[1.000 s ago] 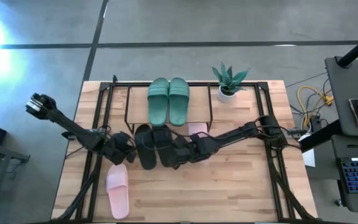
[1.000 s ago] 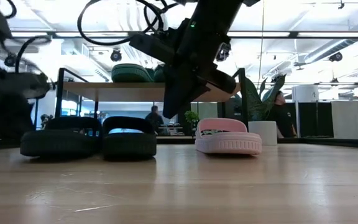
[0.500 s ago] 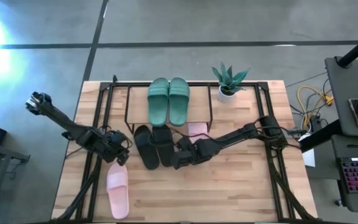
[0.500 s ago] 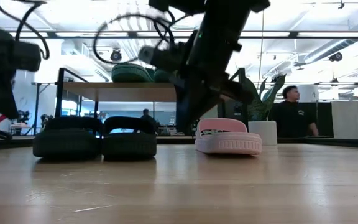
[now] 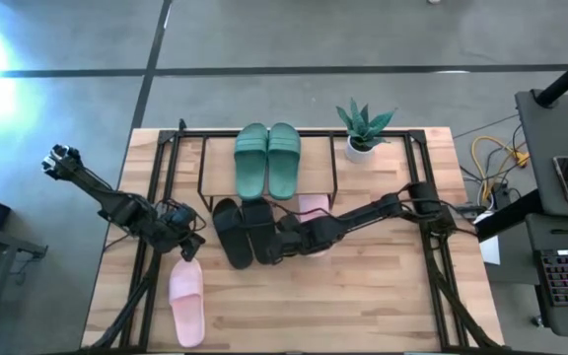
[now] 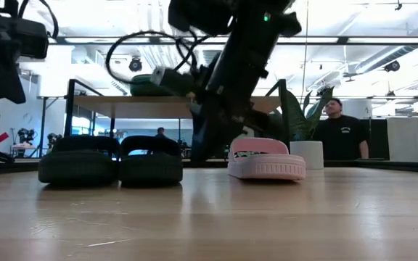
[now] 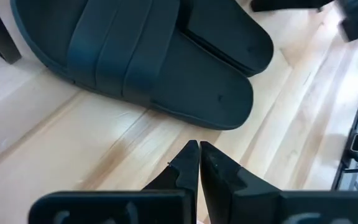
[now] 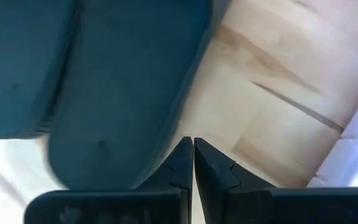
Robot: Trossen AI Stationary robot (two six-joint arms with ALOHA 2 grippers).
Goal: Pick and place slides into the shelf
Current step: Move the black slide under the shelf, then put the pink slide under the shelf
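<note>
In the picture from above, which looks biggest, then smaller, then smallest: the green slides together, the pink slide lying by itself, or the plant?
1. The green slides on the shelf, together, look biggest.
2. The pink slide by itself.
3. The plant looks smallest, though it is close to the pink slide, so that is unsure.

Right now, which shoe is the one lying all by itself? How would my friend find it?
Start at the wooden table and find the shelf at its far edge, with the green pair on top. Come toward the near edge on the left arm's side: one pink slide lies there alone. The other pink slide sits by the shelf, beside the black pair.
</note>
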